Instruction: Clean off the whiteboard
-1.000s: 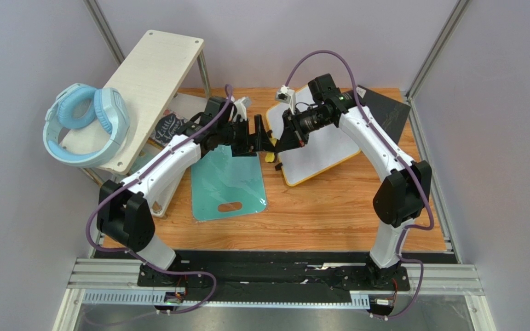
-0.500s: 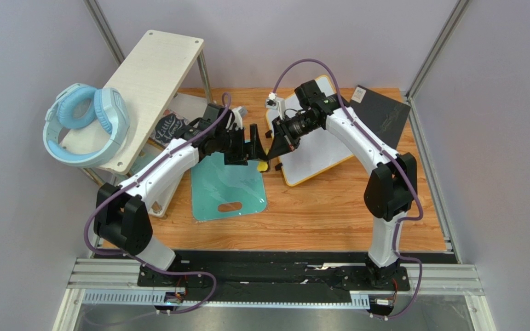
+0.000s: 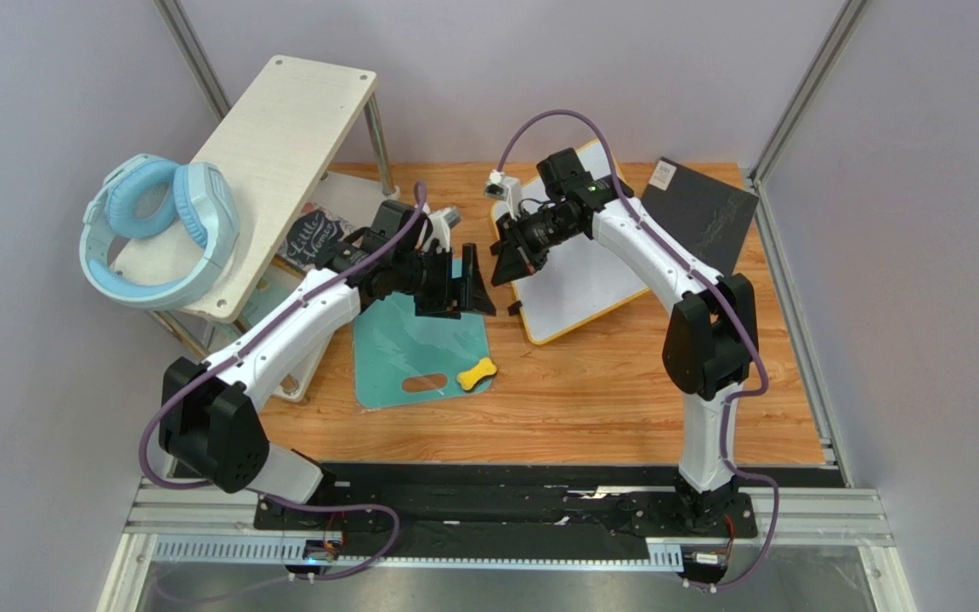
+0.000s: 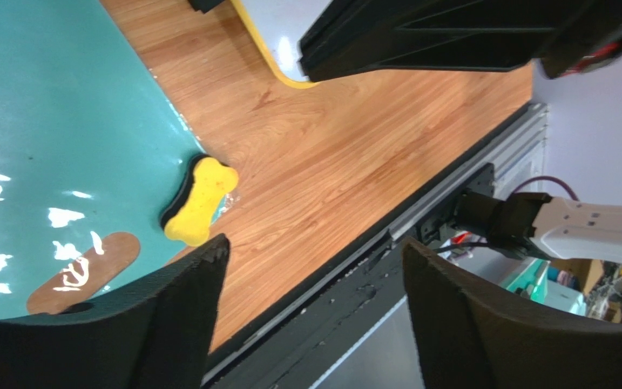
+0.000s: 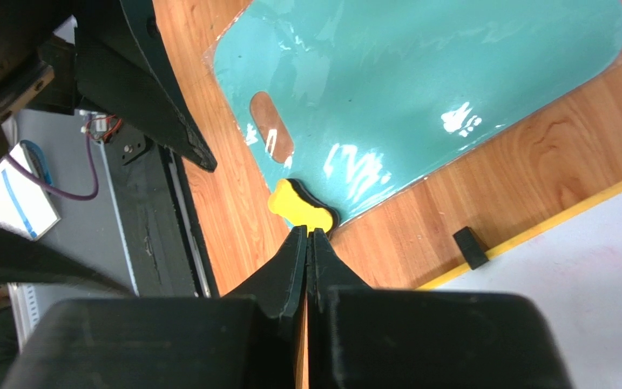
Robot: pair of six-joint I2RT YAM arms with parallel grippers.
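The whiteboard (image 3: 591,281), white with a yellow frame, lies at the back middle of the table; its visible face looks blank. Its corner shows in the left wrist view (image 4: 278,36) and its edge in the right wrist view (image 5: 590,284). A yellow bone-shaped eraser (image 3: 476,374) lies loose on the near right corner of the teal cutting board (image 3: 418,344); it also shows in both wrist views (image 4: 199,201) (image 5: 300,207). My left gripper (image 3: 472,291) (image 4: 314,243) is open and empty above the teal board. My right gripper (image 3: 508,259) (image 5: 306,231) is shut and empty over the whiteboard's left edge.
Blue headphones (image 3: 156,230) lie on a pale wooden shelf (image 3: 290,128) at the back left. A small black book lies on its lower shelf. A dark grey panel (image 3: 708,204) lies at the back right. The black rail (image 3: 520,491) runs along the front edge.
The yellow eraser was up between the two grippers; now it lies on the teal board's near corner. My left gripper stayed open. My right gripper came down a little.
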